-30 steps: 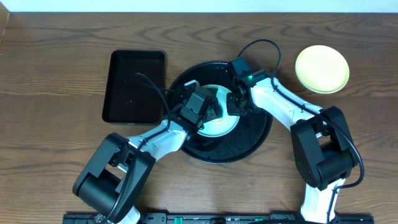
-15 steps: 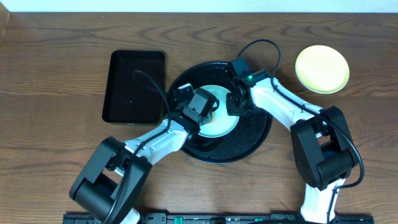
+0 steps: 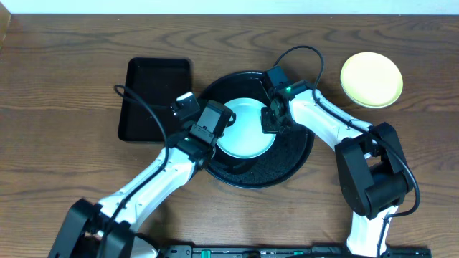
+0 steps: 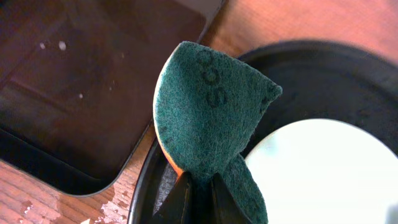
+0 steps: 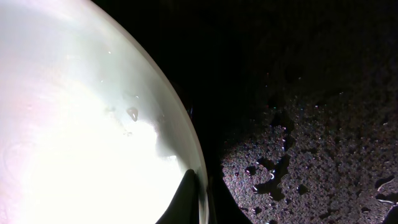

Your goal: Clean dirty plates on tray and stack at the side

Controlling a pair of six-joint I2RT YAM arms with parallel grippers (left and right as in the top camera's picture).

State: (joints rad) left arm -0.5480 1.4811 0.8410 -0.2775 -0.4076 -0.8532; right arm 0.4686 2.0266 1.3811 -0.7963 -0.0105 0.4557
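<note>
Overhead: mint plate (image 3: 244,132) in tray (image 3: 290,165), rim pinched by right end effector (image 3: 275,118), likely to steady it. Left end effector (image 4: 198,194) clamps sponge (image 4: 208,106) over tray edge, for scrubbing. Yellow plate (image 3: 371,79) sits aside.

My end effector (image 5: 198,203) grips the rim of a pale, glossy round shallow plate (image 5: 74,124) at the bottom of the picture. One dark fingertip (image 5: 185,196) lies on the plate's inner face. A few water drops sit on the plate near its rim. To the right, the black textured tray (image 5: 311,155) is beaded with water.
</note>
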